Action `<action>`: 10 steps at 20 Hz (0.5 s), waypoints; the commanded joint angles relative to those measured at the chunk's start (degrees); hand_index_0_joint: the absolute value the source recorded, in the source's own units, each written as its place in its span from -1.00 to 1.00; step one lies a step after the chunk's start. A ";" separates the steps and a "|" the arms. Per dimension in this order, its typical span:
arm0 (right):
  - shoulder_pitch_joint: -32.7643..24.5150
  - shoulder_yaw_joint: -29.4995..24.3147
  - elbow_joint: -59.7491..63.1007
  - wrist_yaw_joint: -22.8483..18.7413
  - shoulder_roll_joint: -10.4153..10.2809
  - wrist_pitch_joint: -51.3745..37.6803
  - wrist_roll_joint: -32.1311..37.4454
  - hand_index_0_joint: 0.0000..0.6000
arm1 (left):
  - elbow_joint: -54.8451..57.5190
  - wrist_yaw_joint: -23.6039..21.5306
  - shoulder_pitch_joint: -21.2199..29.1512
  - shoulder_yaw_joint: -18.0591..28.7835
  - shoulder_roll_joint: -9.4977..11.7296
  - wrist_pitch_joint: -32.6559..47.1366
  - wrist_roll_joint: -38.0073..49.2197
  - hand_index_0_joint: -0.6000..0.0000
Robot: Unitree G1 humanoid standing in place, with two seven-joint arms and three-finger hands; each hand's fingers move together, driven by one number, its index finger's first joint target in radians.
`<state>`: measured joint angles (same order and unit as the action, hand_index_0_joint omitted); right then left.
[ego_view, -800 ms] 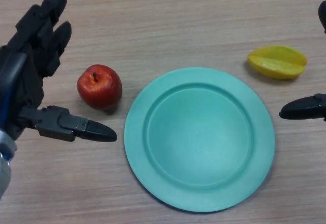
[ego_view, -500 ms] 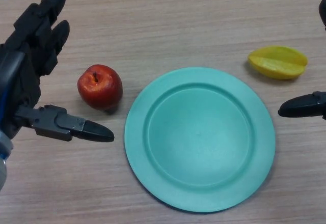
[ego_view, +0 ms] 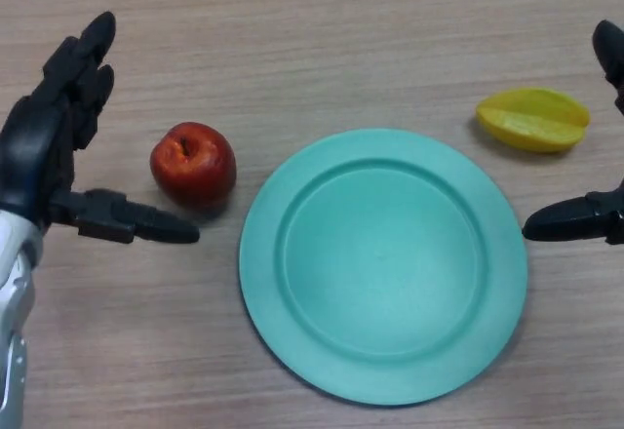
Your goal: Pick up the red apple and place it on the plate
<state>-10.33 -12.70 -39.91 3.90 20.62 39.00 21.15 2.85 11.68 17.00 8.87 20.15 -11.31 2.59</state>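
While only the head view is given, every line below comes from it.

Head view, apple: the apple (ego_view: 193, 163) sits upright on the desk (ego_view: 322, 29), just left of the plate (ego_view: 383, 265) and apart from its rim; nothing holds it.

Head view, left robot hand: the left robot hand (ego_view: 44, 146) is spread wide, fingers pointing up and away, thumb stretched toward the apple's lower side without touching it.

Head view, change: against the pictures from a moment ago, this hand sits farther left and its thumb tip has come nearer the apple's lower side; the apple and plate lie as before.

Head view, meaning: I judge the grasp not begun; the hand seems to be lining up and must yet come in round the apple before any lift.

Head view, right robot hand: the right robot hand (ego_view: 575, 220) shows only at the right edge, thumb and finger far apart, idle.

Head view, other: a yellow fruit (ego_view: 532, 119) lies beyond the plate's right side.
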 commanded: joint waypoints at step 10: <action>-1.66 -7.07 -7.62 -0.99 3.21 -3.63 -0.80 -1.00 | -21.56 -6.52 9.94 -0.93 2.00 23.99 -2.64 0.83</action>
<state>-9.93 -15.57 -43.89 4.26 21.32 40.60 21.17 -21.26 7.76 23.94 4.66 19.15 4.48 -2.75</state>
